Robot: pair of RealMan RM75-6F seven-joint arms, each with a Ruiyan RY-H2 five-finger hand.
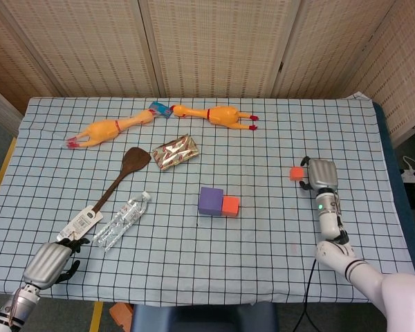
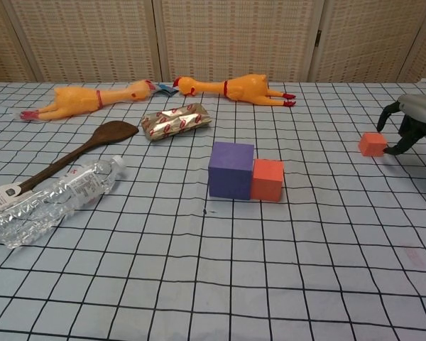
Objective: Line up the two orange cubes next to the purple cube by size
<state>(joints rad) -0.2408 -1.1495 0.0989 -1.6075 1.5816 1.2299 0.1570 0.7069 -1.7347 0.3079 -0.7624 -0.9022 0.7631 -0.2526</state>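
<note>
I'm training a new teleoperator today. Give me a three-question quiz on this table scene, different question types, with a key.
1. True or false: the larger orange cube touches the purple cube.
2. Which hand is nearest the small orange cube: A) left hand, B) right hand?
3. Fill in: the small orange cube sits on the ___, not held.

Key: 1 true; 2 B; 3 table.
</note>
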